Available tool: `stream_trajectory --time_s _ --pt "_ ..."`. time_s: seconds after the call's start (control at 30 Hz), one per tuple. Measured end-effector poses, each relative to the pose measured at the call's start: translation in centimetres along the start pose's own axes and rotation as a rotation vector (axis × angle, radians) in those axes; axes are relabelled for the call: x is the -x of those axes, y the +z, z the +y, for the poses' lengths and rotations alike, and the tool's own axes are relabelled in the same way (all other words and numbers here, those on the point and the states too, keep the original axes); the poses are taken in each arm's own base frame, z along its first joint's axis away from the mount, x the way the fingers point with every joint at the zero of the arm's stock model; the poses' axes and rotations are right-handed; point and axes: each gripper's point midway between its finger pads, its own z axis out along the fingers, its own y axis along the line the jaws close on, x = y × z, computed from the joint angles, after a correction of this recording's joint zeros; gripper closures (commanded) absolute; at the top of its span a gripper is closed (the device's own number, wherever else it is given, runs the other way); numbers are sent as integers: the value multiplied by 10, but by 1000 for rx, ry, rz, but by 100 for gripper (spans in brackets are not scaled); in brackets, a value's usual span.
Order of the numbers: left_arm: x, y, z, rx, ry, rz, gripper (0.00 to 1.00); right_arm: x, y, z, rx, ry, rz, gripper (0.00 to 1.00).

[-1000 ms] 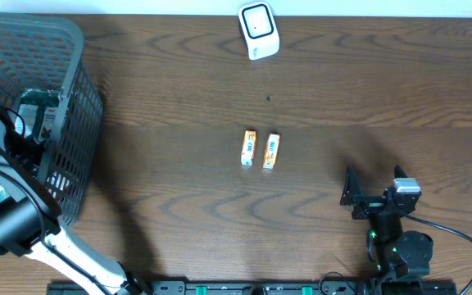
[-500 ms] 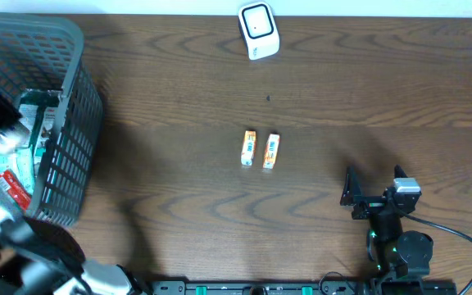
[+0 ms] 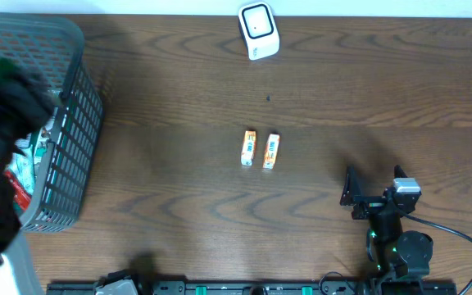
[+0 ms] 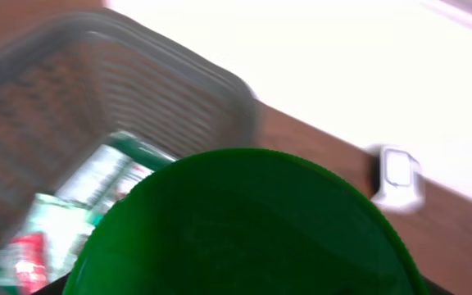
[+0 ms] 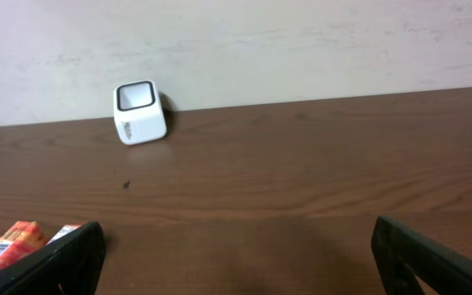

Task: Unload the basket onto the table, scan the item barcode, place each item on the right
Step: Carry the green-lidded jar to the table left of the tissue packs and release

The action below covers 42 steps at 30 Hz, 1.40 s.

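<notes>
Inspecting, I find my right gripper (image 5: 240, 262) spread and empty, my left gripper (image 3: 5, 94) blurred, its state indeterminable, a green item (image 4: 244, 229) before it over the basket (image 4: 72, 74), which holds several packets (image 4: 88, 188).

Open table (image 3: 162, 90) around scanner (image 3: 258, 31) and two packets (image 3: 248, 148), basket (image 3: 76, 139) walling left edge

Large green round-rimmed object (image 4: 244, 229) fills lower middle of frame, very close to lens, blurred; dome or disc, cannot tell. Grey mesh basket (image 4: 72, 74) at left, behind green object, also blurred. Inside basket: green-and-white packets (image 4: 105, 176) and red packet (image 4: 23, 266) at lower left. Strip of brown counter (image 4: 318, 156) at right, under pale wall (image 4: 318, 57). Small white scanner (image 4: 397, 178) with dark square window stands on counter at right, well apart from basket.
</notes>
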Motion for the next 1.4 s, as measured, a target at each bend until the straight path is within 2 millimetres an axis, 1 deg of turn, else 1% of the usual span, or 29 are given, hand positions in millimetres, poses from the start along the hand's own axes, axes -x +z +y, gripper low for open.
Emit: stream_trajectory --time_s 0.07,0.1,0.17,0.2,0.23,0.27,0.37,0.4,0.43,0.5,0.57,0.63,0.7,0.8,0.83,0.87,0.97,1.07,1.23,1.27,1.3,1.4 --pt "-22 -2 -25 -73 25 81 44 0 0 0 0 0 1 1" --pt "-32 -2 -34 -98 35 118 44 0 0 0 0 0 0 1" --pt "-57 4 -57 -162 66 218 44 0 0 0 0 0 0 1" --pt "-69 10 -66 -181 85 265 44 0 0 0 0 0 0 1" --pt "-89 21 -77 -200 113 337 43 0 0 0 0 0 0 1" --pt "-104 31 -84 -208 127 392 43 0 0 0 0 0 0 1" --pt "-156 62 -100 -201 190 571 43 0 0 0 0 0 0 1" --pt "-190 80 -107 -184 227 683 43 0 0 0 0 0 0 1" --pt "-207 89 -110 -174 242 739 43 0 0 0 0 0 0 1" --pt "-233 106 -116 -158 270 806 43 0 0 0 0 0 0 1" --pt "-264 126 -127 -148 315 877 43 0 0 0 0 0 0 1" --pt "-284 138 -134 -140 343 922 43 0 0 0 0 0 0 1" --pt "-308 154 -140 -125 370 975 43 0 0 0 0 0 0 1" --pt "-342 177 -141 -88 392 1051 43 0 0 0 0 0 0 1" --pt "-361 191 -139 -65 399 1087 43 0 0 0 0 0 0 1" --pt "-371 198 -137 -53 401 1104 43 0 0 0 0 0 0 1" --pt "-383 213 -138 -52 398 1104 43 0 0 0 0 0 0 1" --pt "-392 220 -136 -39 397 1120 43 0 0 0 0 0 0 1" --pt "-393 224 -137 -40 388 1112 43 0 0 0 0 0 0 1" --pt "-394 224 -138 -39 386 1112 42 0 0 0 0 0 0 1" --pt "-394 223 -138 -38 385 1112 39 0 0 0 0 0 0 1" --pt "-395 222 -140 -42 392 1111 39 0 0 0 0 0 0 1"
